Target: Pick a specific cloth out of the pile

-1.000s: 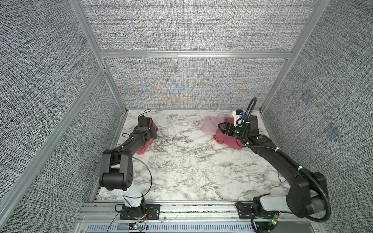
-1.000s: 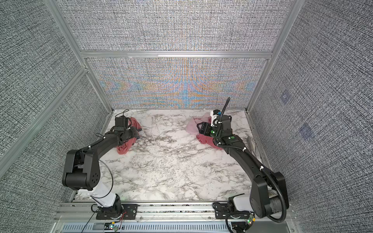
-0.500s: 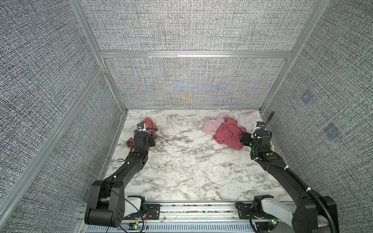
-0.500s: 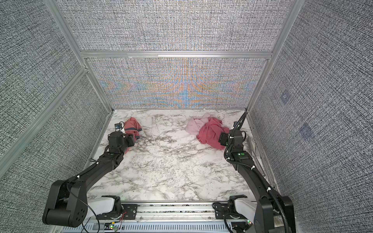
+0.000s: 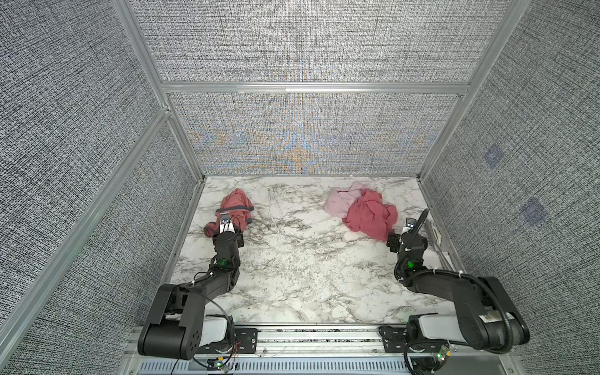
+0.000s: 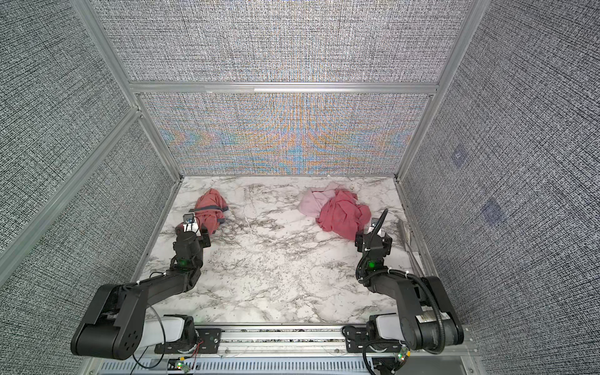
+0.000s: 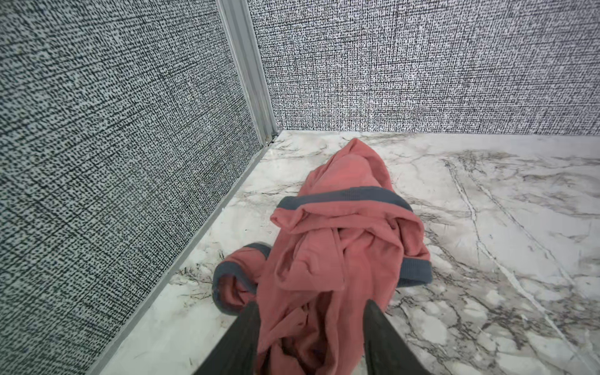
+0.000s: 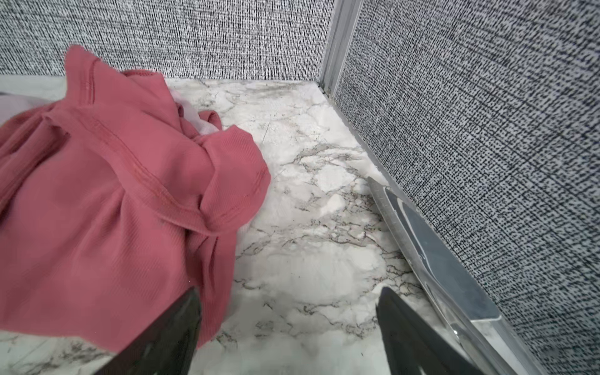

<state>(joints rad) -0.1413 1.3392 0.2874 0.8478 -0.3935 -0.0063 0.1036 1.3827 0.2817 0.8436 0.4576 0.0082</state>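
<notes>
Coral-pink cloth [image 5: 236, 206] now lies well clear of the pile [image 5: 367, 214]; you've pulled back, left end effector [image 7: 310, 303] parted astride it, right end effector [image 8: 289, 289] parted and empty, so the pick looks done.

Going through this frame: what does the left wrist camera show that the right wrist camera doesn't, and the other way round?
Left wrist only: the coral shirt with grey-blue bands, crumpled, its near end between the fingers of the left claw. Right wrist only: the plain rose-red cloth lying over a pale pink cloth, the right claw open over the marble table, and a shiny strip along the wall. Both: that table, grey woven walls and a metal corner post.
</notes>
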